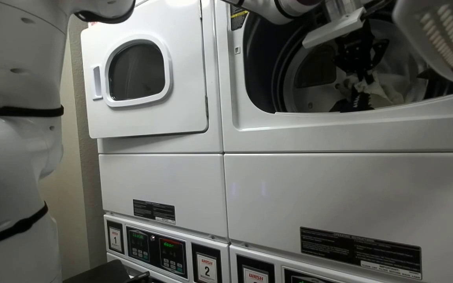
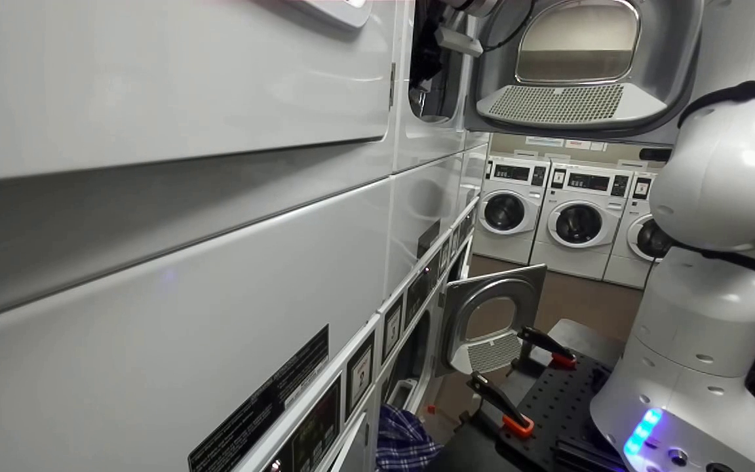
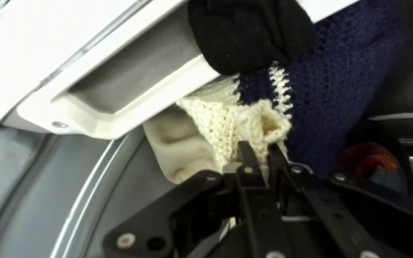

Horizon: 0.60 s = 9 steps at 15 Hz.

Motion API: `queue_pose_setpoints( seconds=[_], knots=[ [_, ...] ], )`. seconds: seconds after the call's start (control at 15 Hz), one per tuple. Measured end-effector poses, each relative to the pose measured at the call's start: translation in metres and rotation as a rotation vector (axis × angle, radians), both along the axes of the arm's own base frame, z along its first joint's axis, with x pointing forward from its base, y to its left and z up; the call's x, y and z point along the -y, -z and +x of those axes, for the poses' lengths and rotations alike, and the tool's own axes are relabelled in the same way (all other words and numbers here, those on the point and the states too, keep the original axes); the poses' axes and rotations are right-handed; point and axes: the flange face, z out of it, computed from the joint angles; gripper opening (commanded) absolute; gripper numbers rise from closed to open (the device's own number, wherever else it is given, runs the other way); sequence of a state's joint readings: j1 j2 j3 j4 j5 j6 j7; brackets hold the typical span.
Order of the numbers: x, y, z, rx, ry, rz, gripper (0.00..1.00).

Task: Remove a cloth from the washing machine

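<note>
Cream-and-navy knit, that's my cloth (image 3: 224, 125), sitting inside the drum (image 3: 138, 186). My pincer (image 3: 260, 157) has just a bit of it pinched, so it could slip if the overlapping black fabric (image 3: 247, 36) drags.

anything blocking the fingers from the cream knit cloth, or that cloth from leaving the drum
Nothing visible separates the fingers from the cream knit cloth, which is pinched between them. On its way out stands the opening's lower rim; black fabric overlapping adjoining navy knit might drag.
</note>
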<state>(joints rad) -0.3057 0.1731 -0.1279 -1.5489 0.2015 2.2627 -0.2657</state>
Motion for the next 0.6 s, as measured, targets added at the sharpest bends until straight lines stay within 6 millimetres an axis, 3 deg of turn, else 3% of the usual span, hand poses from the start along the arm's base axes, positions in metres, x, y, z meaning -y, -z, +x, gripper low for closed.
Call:
queue_pose_setpoints(
  seconds=[0.6],
  knots=[
    [0.033,-0.076,-0.114,-0.174,0.064,-0.046,0.07]
  ],
)
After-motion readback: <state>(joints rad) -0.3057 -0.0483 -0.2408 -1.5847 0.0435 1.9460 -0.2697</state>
